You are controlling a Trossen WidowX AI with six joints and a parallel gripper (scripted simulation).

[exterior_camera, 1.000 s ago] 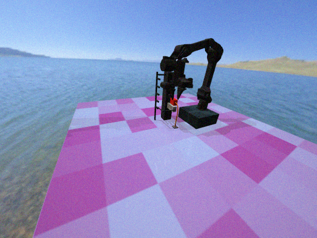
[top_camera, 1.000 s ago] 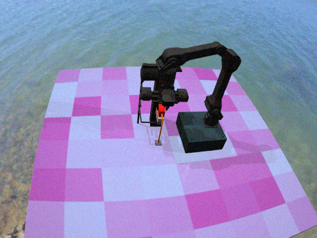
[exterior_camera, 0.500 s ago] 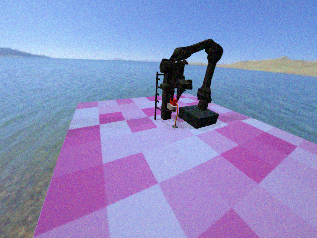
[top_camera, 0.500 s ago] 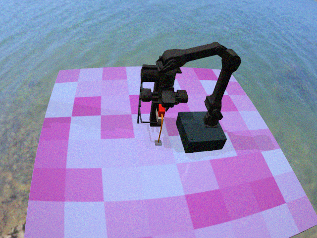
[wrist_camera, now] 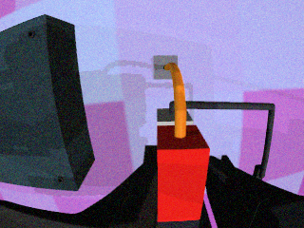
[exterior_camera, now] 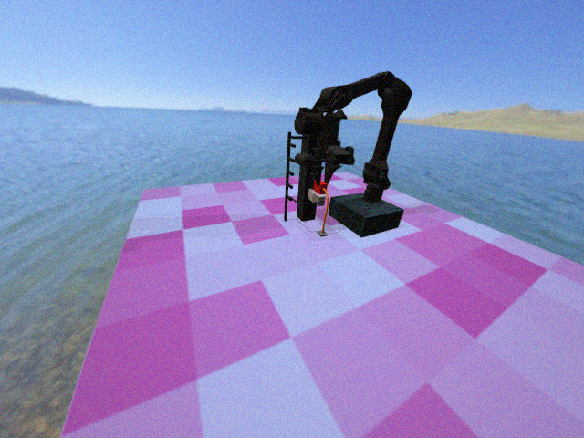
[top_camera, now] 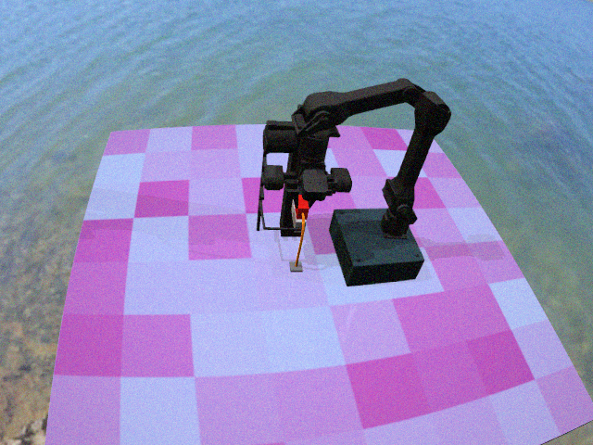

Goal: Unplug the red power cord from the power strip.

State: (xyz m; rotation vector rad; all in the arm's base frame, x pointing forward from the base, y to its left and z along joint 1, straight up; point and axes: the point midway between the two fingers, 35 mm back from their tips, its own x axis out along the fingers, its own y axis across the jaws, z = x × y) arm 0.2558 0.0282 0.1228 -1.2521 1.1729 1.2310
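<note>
Nearby, a dark block [top_camera: 378, 239] [exterior_camera: 365, 214] [wrist_camera: 43, 104] stands beside the orange cord [top_camera: 300, 241] [exterior_camera: 326, 212] [wrist_camera: 180, 104].

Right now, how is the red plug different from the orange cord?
The red plug is a chunky block with straight edges, while the orange cord is thin and round. The plug is up high with the end effector around it; the cord runs from it down to a little grey plate. Both are brightly coloured.
</note>
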